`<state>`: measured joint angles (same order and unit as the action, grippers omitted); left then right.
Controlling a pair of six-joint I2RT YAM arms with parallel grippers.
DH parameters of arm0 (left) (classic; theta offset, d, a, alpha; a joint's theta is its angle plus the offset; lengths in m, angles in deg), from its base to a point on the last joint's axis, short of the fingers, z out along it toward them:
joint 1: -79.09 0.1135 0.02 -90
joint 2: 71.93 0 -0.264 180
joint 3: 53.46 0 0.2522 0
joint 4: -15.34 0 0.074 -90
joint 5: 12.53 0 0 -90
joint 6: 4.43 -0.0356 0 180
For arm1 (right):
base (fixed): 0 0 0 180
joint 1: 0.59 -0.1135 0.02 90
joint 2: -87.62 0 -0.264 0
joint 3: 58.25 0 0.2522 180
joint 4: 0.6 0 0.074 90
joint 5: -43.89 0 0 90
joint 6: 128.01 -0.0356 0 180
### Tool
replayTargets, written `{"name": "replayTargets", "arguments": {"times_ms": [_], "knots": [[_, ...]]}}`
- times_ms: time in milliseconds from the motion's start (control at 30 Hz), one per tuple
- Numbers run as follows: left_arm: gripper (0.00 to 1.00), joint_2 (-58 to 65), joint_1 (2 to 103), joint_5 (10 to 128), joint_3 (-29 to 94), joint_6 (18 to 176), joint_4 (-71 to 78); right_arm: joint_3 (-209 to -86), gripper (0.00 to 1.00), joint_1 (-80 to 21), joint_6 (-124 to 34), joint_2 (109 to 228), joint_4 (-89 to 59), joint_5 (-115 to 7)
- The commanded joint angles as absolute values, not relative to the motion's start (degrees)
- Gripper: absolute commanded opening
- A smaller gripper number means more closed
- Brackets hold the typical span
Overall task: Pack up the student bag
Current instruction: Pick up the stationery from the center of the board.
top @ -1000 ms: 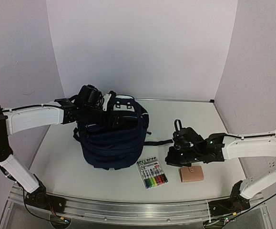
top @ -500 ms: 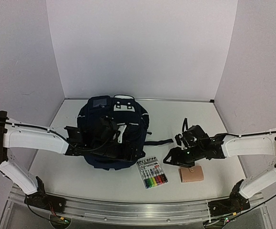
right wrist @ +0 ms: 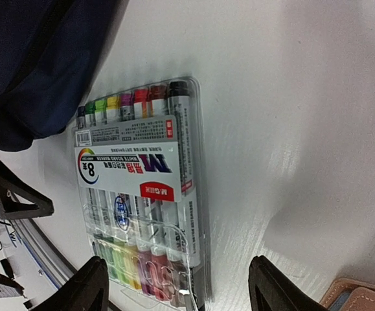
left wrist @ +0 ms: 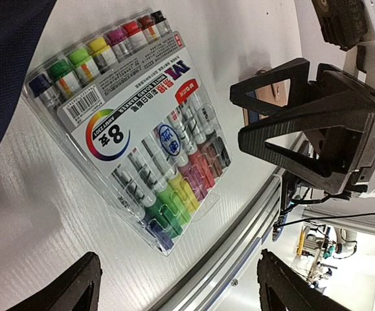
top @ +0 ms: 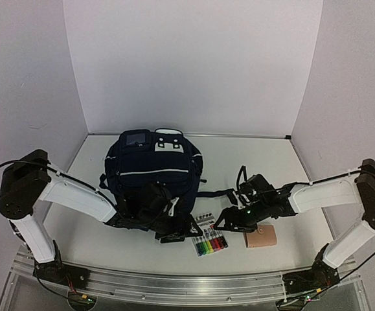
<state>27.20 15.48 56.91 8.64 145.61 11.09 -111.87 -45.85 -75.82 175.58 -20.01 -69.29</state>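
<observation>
A white worktop [top: 284,168] is enclosed by plain pale walls, and a metal rail [top: 174,285] is seen along the bottom of the overhead view. The bag [top: 153,175] is set left of centre in that view. It is navy with white stripes, and its pale patches are turned toward the top of the frame. A pack of markers [top: 210,241] is laid flat just beside the bag's lower right corner. A tan wallet [top: 260,237] is placed to the right of the pack, near it but apart.

The left arm [top: 77,193] is stretched along the bag's lower edge. The left jaws are held wide open just left of the pack, with nothing gripped. In the left wrist view the pack [left wrist: 148,129] is framed at centre, with the bag at upper left.

The right arm [top: 320,194] is extended in from the right. The right jaws are spread wide just to the upper right of the pack, and nothing is held. In the right wrist view the pack [right wrist: 138,188] is centred, and the wallet [right wrist: 362,298] is cut off at lower right.
</observation>
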Motion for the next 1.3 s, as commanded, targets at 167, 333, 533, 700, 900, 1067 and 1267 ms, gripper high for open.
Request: {"name": "replayTargets", "arguments": {"times_ms": [167, 333, 533, 700, 900, 1067, 1267], "knots": [[0.83, 34.4, 18.5, 48.2, 9.9, 148.8, 18.4, -114.0, 0.73, -45.7, -76.5, 180.0, -14.9, -74.5], [0.82, 36.5, 19.5, 46.7, 10.3, 148.3, 17.8, -113.5, 0.73, -45.7, -78.3, 181.5, -12.0, -76.5], [0.82, 39.4, 20.3, 45.6, 10.0, 147.4, 16.5, -113.0, 0.73, -45.7, -80.5, 182.1, -9.2, -78.6], [0.81, 41.0, 20.5, 45.0, 10.1, 146.7, 16.3, -112.7, 0.73, -45.8, -82.3, 181.5, -7.1, -80.5], [0.81, 42.0, 20.7, 43.6, 10.7, 146.3, 17.0, -111.3, 0.71, -45.7, -87.6, 177.0, -2.3, -84.5], [0.81, 41.4, 20.8, 43.6, 10.4, 145.7, 17.7, -110.4, 0.58, -45.7, -89.5, 172.2, -1.9, -85.0], [0.81, 41.1, 20.9, 43.3, 10.7, 145.1, 18.5, -108.5, 0.50, -45.8, -88.5, 175.3, -1.9, -83.8]]}}
